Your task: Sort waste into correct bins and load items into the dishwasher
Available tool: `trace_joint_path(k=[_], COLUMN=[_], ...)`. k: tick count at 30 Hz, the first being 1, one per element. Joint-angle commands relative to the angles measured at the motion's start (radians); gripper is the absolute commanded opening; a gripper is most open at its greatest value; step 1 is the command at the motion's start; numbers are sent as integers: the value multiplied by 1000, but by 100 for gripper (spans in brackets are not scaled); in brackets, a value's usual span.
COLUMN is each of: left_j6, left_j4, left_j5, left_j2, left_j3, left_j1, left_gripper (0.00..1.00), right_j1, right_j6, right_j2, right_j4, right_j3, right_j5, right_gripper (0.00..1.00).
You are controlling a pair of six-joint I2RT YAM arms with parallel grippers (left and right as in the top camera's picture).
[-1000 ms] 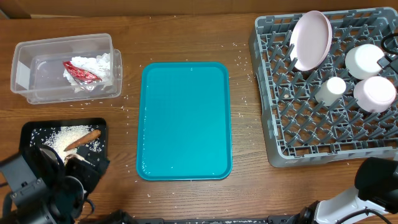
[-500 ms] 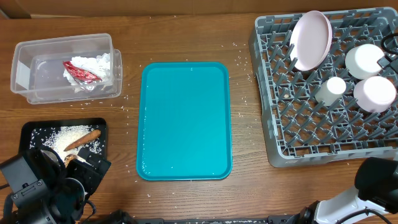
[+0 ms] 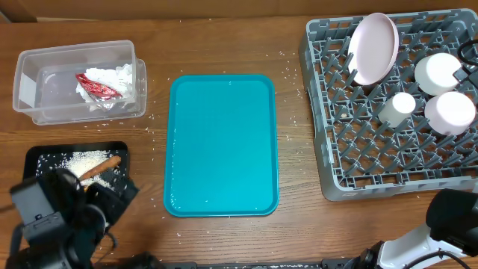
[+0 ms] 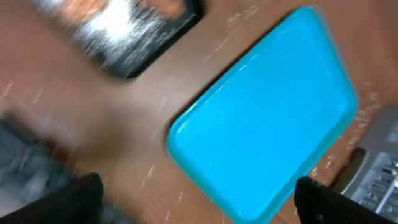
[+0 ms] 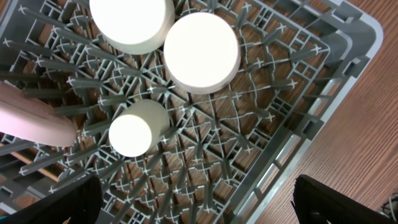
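As viewed from overhead, wooden bench (image 3: 224, 45) with a large teal tray (image 3: 220, 146) lying flat at centre. At far left, clear plastic tub (image 3: 26, 90) holding a crumpled white napkin (image 3: 118, 77) and, touching it, a small red wrapper (image 3: 95, 87). At front left, shallow black tray (image 3: 31, 161) with a heap of white rice (image 3: 84, 162) and an orange stick (image 3: 103, 167) lying on the heap. Near end of that tray hidden under the left arm (image 3: 52, 224). Loose rice grains scattered over the bench around both bins.

On the right, grey dish rack (image 3: 388, 161) with a pinkish-white plate (image 3: 373, 48) standing on edge between pegs. Two bowls (image 3: 439, 72) bottoms up, side by side, and a small cup (image 3: 398, 108) just beside them.

Left claw (image 4: 199, 202) spread wide, gripping nothing, above bench and teal tray in a blurred wrist view. Right claw (image 5: 199, 199) likewise spread wide, gripping nothing, hovering over the rack near the bowls and cup.
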Motion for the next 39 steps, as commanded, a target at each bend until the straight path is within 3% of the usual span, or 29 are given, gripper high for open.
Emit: trace_joint_path(k=[1, 8, 15, 23, 27, 29, 35, 39], left_j6=[-5, -1, -1, 34, 38, 45, 169, 306], left_j4=[171, 716, 1096, 1424, 1504, 1458, 1332, 1335], left_j5=[-11, -10, 29, 19, -15, -41, -62, -64], left_j2=[-47, -208, -412, -614, -683, -713, -780, -780], left_j3=[-94, -442, -817, -1103, -1190, -1187, -1187, -1187], left_j1=[-131, -291, -304, -303, -303, -303, -303, -303], left_gripper=[100, 100, 100, 100, 100, 100, 100, 100], right_j1=[-2, -2, -2, -2, -2, -2, -2, -2], right_j6=[5, 5, 5, 5, 5, 5, 5, 5], right_j2=[-5, -5, -5, -5, -5, -5, -5, -5], right_j4=[3, 2, 2, 2, 2, 2, 2, 2], right_j3=[2, 2, 2, 2, 2, 2, 2, 2], right_j5=[-2, -2, -2, -2, -2, -2, -2, -2], right_gripper=[100, 100, 100, 100, 100, 100, 100, 100])
